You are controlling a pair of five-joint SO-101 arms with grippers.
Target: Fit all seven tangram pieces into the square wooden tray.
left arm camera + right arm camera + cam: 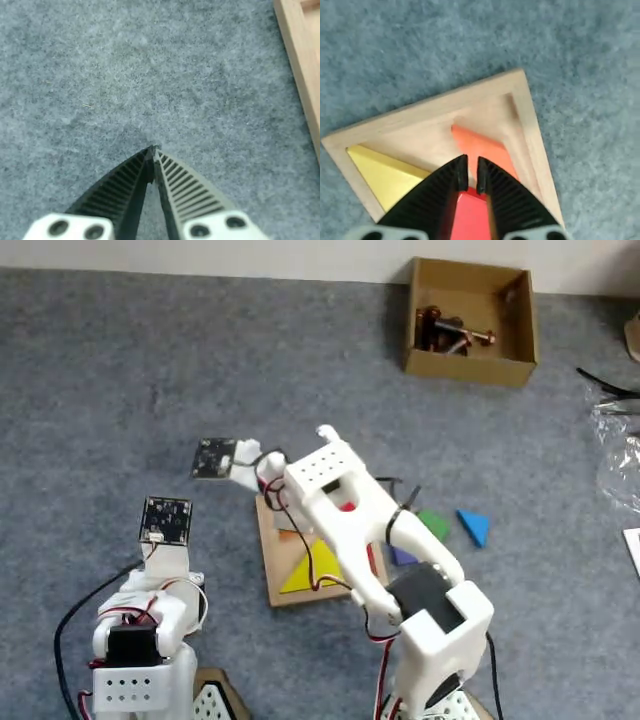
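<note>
The square wooden tray (272, 585) lies on grey carpet under my right arm (335, 495). In it lie a yellow triangle (310, 568) and an orange piece (289, 535). In the right wrist view, my right gripper (468, 172) hangs over the tray (445, 102), shut on a red piece (470, 212), with the orange piece (482, 147) just beyond its tips and the yellow triangle (385, 172) to one side. Green (433, 524), blue (473, 528) and purple (404, 556) pieces lie on the carpet right of the tray. My left gripper (151, 149) is shut over bare carpet beside the tray's edge (300, 65).
A cardboard box (470, 355) holding metal parts stands at the back right. Clear plastic wrap (620, 455) and a black cable lie at the right edge. My left arm (150, 625) sits at the front left, with open carpet behind it.
</note>
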